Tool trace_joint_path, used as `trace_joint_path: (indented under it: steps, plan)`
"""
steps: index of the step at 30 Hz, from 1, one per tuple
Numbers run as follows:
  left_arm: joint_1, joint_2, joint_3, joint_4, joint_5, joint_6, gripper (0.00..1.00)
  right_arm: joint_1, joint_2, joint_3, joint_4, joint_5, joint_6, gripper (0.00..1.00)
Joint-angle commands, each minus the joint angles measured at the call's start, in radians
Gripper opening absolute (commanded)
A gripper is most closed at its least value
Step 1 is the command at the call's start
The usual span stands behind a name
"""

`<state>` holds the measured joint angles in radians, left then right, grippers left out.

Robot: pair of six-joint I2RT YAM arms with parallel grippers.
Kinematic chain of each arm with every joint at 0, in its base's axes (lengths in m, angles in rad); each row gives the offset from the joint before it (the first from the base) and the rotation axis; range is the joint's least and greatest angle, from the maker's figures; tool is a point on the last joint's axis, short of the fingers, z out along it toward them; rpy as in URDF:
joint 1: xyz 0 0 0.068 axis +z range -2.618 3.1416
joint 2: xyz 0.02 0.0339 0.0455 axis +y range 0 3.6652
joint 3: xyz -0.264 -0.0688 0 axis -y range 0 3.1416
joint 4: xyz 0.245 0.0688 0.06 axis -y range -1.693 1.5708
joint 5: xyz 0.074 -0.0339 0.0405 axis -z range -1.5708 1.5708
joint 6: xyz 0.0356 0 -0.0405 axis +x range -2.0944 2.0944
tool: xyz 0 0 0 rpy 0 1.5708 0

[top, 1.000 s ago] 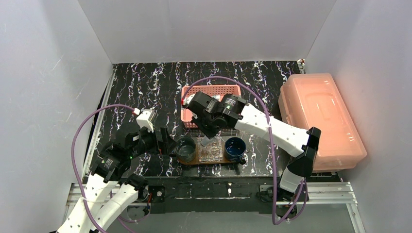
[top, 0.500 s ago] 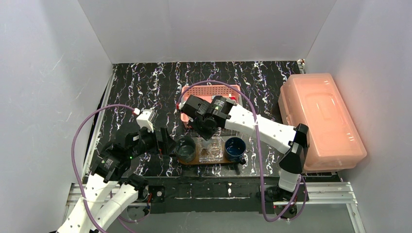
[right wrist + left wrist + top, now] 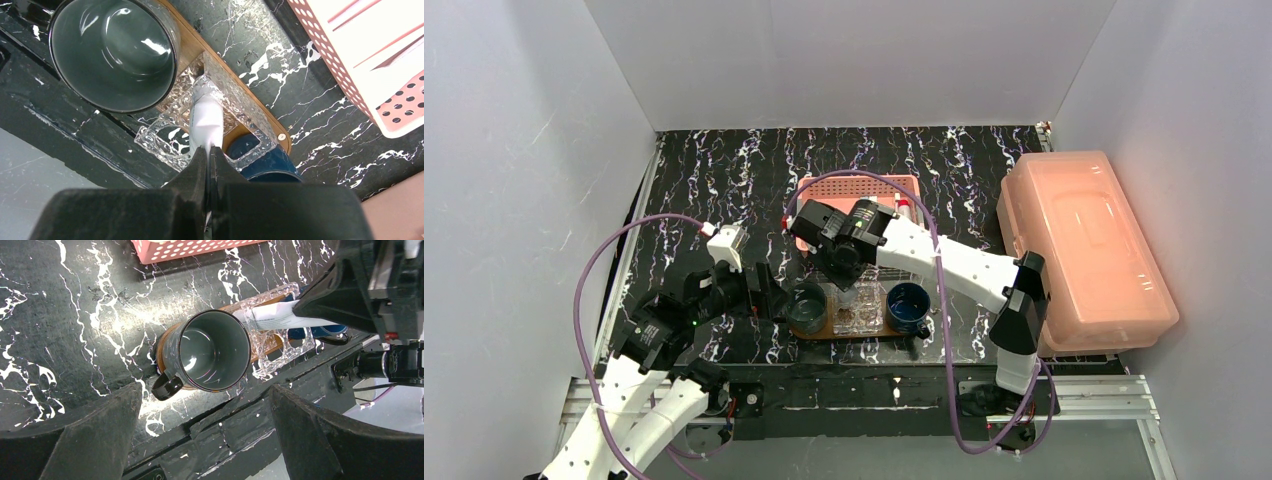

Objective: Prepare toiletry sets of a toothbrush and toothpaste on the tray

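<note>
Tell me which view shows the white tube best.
Right wrist: the tube runs centred from the right claw into the clear rack. Left wrist shows its side, partly hidden; top view, only a sliver.

Black white-veined table (image 3: 724, 170), plain white walls (image 3: 524, 150).

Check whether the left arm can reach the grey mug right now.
Probably yes: the left gripper hangs open beside the grey mug, nothing between. The right gripper, shut on the toothpaste tube, works over the neighbouring clear holder.
</note>
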<state>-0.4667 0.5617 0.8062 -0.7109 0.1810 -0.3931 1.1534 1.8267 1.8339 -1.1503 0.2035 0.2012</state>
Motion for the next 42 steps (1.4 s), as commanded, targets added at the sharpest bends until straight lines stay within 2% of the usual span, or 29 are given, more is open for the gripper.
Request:
trace_joint_path:
  steps: [1,8,20,24,31,42]
  plan:
    - [0.0,0.004,-0.009,0.001,0.015,0.016,0.98,0.005,0.004,0.008,0.014,-0.01,-0.011,0.01]
    - [0.0,0.006,-0.009,0.001,0.02,0.016,0.98,0.005,0.02,0.013,0.015,-0.008,-0.003,0.04]
    - [0.0,0.006,-0.009,0.002,0.026,0.016,0.98,0.005,0.022,0.072,0.015,0.012,0.005,0.31]
    - [0.0,0.005,-0.01,0.002,0.026,0.016,0.98,0.005,0.015,0.097,0.023,0.016,0.009,0.37]
    - [0.001,0.007,-0.01,0.001,0.027,0.016,0.98,0.005,-0.019,0.122,0.054,0.034,0.021,0.42]
    - [0.0,0.011,-0.01,0.002,0.03,0.016,0.98,0.001,-0.121,0.125,0.14,0.181,0.046,0.52]
